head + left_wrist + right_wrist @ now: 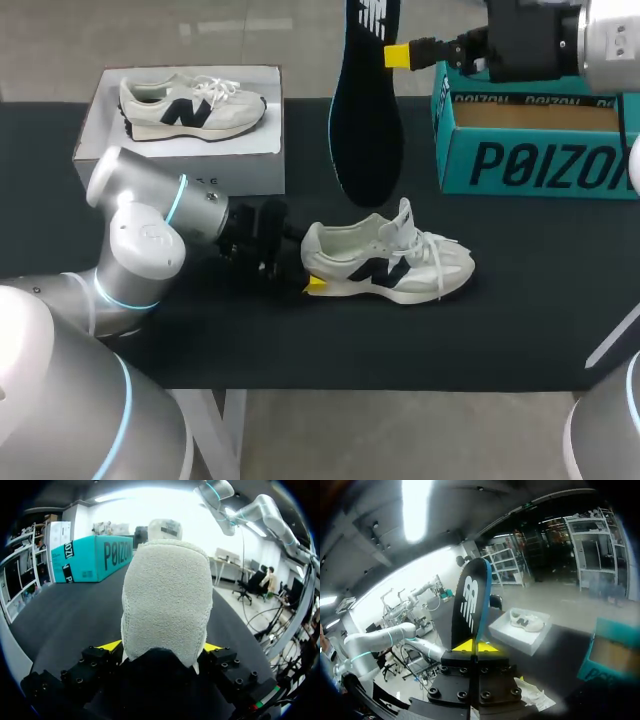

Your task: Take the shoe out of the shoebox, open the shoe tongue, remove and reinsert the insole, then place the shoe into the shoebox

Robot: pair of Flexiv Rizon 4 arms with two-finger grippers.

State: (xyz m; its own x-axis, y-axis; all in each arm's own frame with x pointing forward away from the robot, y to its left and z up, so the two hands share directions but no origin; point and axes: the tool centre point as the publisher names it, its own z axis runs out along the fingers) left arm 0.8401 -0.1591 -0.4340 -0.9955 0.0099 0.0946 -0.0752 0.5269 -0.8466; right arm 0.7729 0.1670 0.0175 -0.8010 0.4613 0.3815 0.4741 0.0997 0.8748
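A white shoe [400,265] with a dark logo stands on its sole on the black table, toe to the right. My left gripper [308,272] has its fingers on both sides of the heel; in the left wrist view the heel [165,600] fills the gap of the left gripper [162,647]. My right gripper [400,55] is high above the table, shut on a black insole [365,120] that hangs down over the shoe. In the right wrist view the insole [470,605] stands upright out of the right gripper [476,646].
The open teal shoebox [530,165] stands at the back right, also seen as the teal box [95,555] ahead of the shoe. A white box [180,150] at the back left carries a second white shoe [190,105]. The table's front [500,340] is bare black mat.
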